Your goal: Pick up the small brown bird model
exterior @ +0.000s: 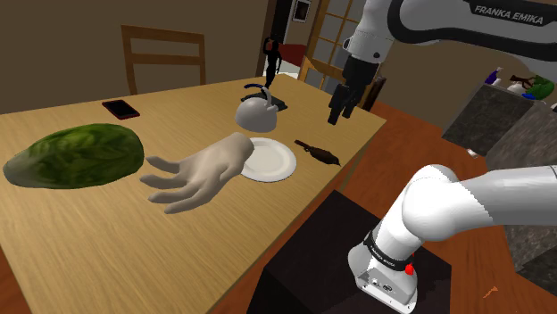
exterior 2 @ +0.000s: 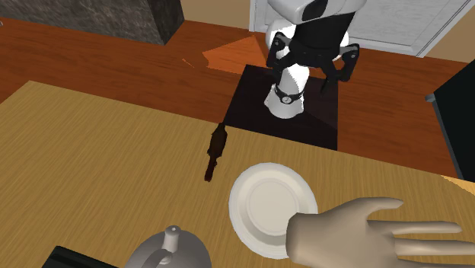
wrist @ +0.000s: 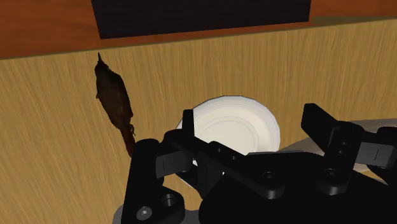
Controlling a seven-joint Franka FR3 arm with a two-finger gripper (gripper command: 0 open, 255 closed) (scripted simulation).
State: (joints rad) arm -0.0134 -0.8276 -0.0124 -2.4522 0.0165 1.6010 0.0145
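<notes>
Across the desk (exterior: 178, 111), from the shoulder view's left: a green leafy lump (exterior: 76, 156), a phone (exterior: 121, 109), a pale model hand (exterior: 201, 171), a kettle (exterior: 259, 111), a white plate (exterior: 277, 162) and the small brown bird (exterior: 320, 153). The bird lies flat on the wood just below the pincer and a little off to one side, between the plate and the desk edge nearest the stand (wrist: 191, 16).

The pincer hangs above the desk with its fingers spread wide and nothing between them. In the wrist view the bird sits outside one finger, not under the gap, while the plate lies beneath the middle of the pincer.

The bird's long axis runs from the desk edge inward, roughly square to that edge and, judging by the wrist view, roughly across the line joining the two fingers. The next move likely needs a short sideways shift toward the bird, then a descent.

The bird is very dark, so head and tail are hard to tell apart. One end slips behind the pincer's body in the wrist view.
</notes>
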